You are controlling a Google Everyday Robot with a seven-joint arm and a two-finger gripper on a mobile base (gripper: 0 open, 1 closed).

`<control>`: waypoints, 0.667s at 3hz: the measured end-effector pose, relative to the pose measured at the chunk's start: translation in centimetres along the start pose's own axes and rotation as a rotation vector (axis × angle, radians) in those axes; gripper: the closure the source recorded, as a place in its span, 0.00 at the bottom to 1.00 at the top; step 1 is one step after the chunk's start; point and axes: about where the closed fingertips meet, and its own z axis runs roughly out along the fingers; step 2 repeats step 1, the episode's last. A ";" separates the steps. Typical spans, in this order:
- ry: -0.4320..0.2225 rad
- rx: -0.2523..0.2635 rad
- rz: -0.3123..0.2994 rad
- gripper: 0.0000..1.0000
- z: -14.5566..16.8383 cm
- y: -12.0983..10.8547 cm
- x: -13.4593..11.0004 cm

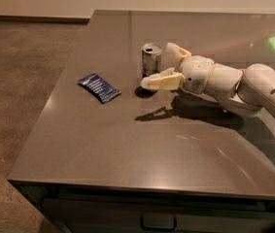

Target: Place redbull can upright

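Note:
The redbull can (151, 58) stands upright on the grey table (127, 144), silver top up, near the middle of its far half. My gripper (159, 65) is open, reaching in from the right at the can's height. One finger (174, 51) is behind and to the right of the can. The other finger (160, 81) lies in front of the can, near its base. The can stands between the spread fingers, and I cannot tell if either finger still touches it.
A flat dark-blue snack wrapper (99, 87) lies on the table left of the can. My white arm (253, 89) stretches over the table's right side. The table's left and front edges drop to a concrete floor (15, 81). A drawer handle (159, 223) shows below the front edge.

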 end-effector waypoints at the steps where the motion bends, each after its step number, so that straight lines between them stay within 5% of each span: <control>1: 0.000 0.000 0.000 0.00 0.0 0.0 0.0; 2: 0.000 0.000 0.000 0.00 0.0 0.0 0.0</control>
